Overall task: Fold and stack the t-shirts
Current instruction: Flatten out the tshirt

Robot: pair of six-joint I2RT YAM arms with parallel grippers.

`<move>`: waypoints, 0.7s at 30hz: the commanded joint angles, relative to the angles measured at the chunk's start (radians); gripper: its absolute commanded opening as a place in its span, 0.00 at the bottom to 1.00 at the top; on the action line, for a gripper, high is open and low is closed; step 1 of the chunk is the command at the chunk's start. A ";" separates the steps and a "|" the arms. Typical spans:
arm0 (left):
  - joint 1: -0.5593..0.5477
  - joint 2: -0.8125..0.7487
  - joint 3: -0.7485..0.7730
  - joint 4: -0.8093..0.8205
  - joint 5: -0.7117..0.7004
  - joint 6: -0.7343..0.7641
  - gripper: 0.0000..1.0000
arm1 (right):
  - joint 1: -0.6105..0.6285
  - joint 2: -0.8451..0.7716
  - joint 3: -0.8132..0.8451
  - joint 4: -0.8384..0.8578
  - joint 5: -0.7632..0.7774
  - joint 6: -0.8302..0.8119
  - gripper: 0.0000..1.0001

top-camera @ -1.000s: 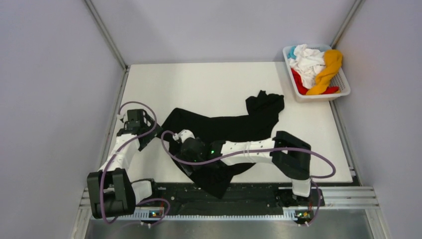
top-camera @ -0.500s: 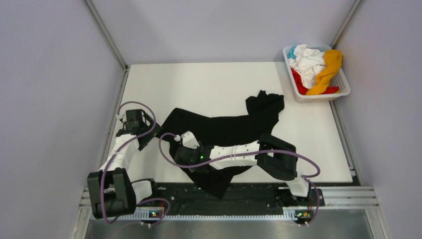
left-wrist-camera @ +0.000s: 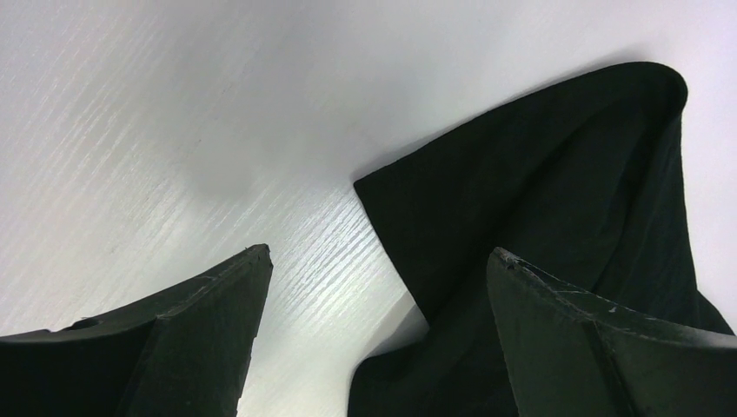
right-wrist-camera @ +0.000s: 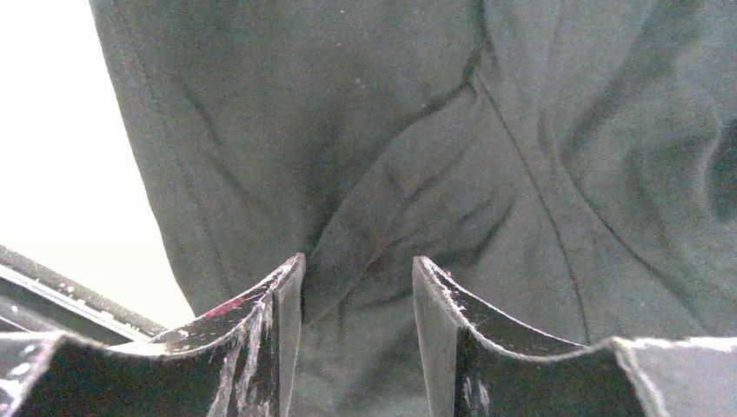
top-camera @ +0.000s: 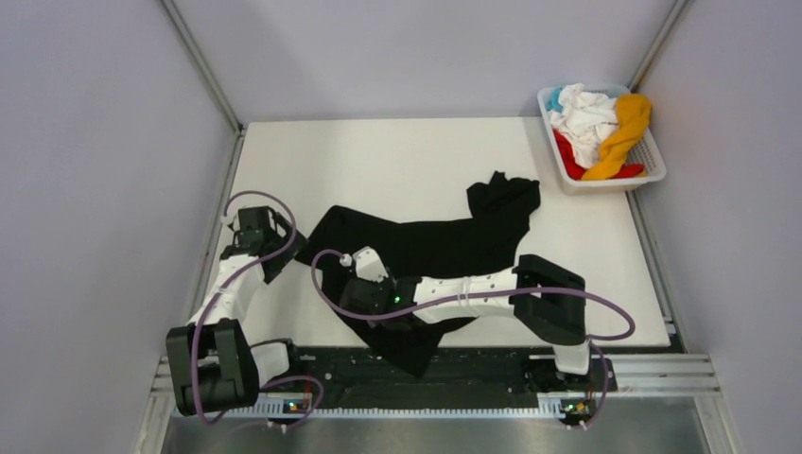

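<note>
A black t-shirt (top-camera: 430,246) lies crumpled across the middle of the table, its lower part reaching the near edge. My right gripper (top-camera: 352,301) is pressed down on the shirt's near left part. In the right wrist view its jaws (right-wrist-camera: 356,261) are closing on a raised fold of the black t-shirt (right-wrist-camera: 365,130). My left gripper (top-camera: 282,248) stands open at the shirt's left edge. In the left wrist view a corner of the black t-shirt (left-wrist-camera: 539,191) lies between the wide-apart fingers (left-wrist-camera: 374,254), untouched. White (top-camera: 586,115), orange-yellow (top-camera: 624,132), red (top-camera: 567,156) and light blue (top-camera: 555,97) t-shirts are heaped in the basket.
A white slatted basket (top-camera: 653,168) stands at the table's far right corner. Grey walls close in the table on the left, back and right. A metal rail (top-camera: 662,369) runs along the near edge by the arm bases.
My right gripper has sunk a little toward the near right on the black shirt and its jaws have narrowed onto a fold of cloth. The left arm has not moved.
</note>
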 commanded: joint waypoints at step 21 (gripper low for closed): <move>0.007 0.031 0.016 0.046 0.009 0.014 0.99 | 0.012 -0.101 -0.061 0.050 0.061 0.003 0.00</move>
